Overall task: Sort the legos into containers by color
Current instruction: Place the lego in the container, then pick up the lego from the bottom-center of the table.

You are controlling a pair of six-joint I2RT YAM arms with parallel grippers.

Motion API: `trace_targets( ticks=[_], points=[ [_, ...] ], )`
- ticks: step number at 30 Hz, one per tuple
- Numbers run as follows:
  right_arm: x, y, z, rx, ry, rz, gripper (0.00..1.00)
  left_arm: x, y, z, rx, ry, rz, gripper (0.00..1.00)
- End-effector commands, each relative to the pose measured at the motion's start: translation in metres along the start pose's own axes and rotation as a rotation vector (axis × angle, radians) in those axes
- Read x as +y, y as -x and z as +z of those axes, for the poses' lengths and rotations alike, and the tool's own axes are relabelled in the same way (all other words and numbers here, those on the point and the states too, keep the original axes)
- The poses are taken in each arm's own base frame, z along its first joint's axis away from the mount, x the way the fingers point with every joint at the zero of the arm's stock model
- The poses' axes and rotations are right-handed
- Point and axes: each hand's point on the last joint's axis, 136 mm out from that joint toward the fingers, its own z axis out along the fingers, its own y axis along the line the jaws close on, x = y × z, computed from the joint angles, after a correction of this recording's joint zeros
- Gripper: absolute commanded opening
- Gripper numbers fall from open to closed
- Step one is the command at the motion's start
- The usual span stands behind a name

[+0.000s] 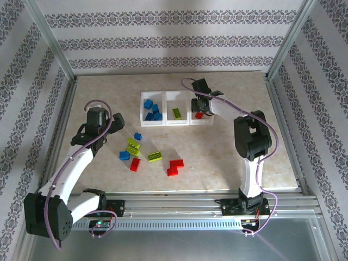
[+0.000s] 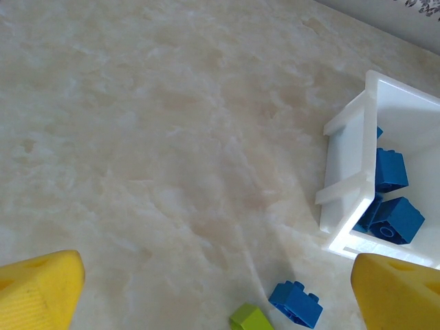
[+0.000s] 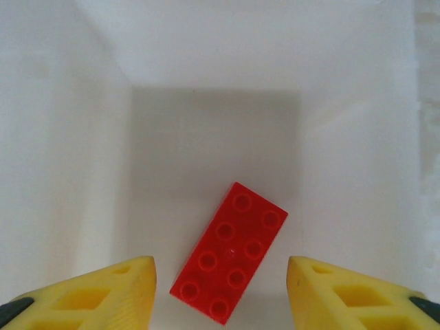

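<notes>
Three white bins stand in a row at the back. The left bin (image 1: 152,123) holds blue bricks (image 2: 390,168), the middle bin (image 1: 176,122) a green brick (image 1: 176,112), and the right bin (image 1: 205,120) a red brick (image 3: 229,251). My right gripper (image 3: 221,275) hangs open over the right bin, the red brick lying free on the floor below, clear of both fingers. My left gripper (image 2: 216,289) is wide open above bare table, left of the blue bin wall (image 2: 347,185). A loose blue brick (image 2: 295,303) and a green brick (image 2: 250,319) lie just ahead of it.
Loose bricks are scattered mid-table: two blue (image 1: 125,155), three green (image 1: 155,156) and three red ones (image 1: 175,167). Metal frame posts and patterned walls enclose the table. Bare table lies left of the bins and on the right side.
</notes>
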Motion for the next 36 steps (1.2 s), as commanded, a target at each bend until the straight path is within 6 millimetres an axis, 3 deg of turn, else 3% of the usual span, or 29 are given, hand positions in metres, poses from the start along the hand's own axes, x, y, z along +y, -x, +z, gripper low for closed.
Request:
trace_targets(
  ticks=[1,10,23,29,36],
  points=[
    [0.006,0.016,-0.038,-0.081,0.013,-0.009,0.55,0.004,-0.002,0.000,0.007,0.005,-0.015,1.00],
    [0.015,0.003,-0.084,-0.142,0.002,-0.020,0.60,0.003,-0.004,0.005,0.014,-0.009,-0.030,1.00],
    [0.031,-0.073,-0.127,-0.095,-0.002,0.005,0.98,-0.004,-0.012,0.023,0.064,-0.059,-0.081,1.00],
    [0.038,-0.110,-0.132,0.009,0.018,0.034,0.98,-0.003,-0.014,0.027,0.073,-0.062,-0.101,1.00],
    [0.065,-0.157,-0.135,0.139,0.051,0.015,0.98,0.000,-0.016,0.030,0.086,-0.056,-0.110,1.00]
  ],
)
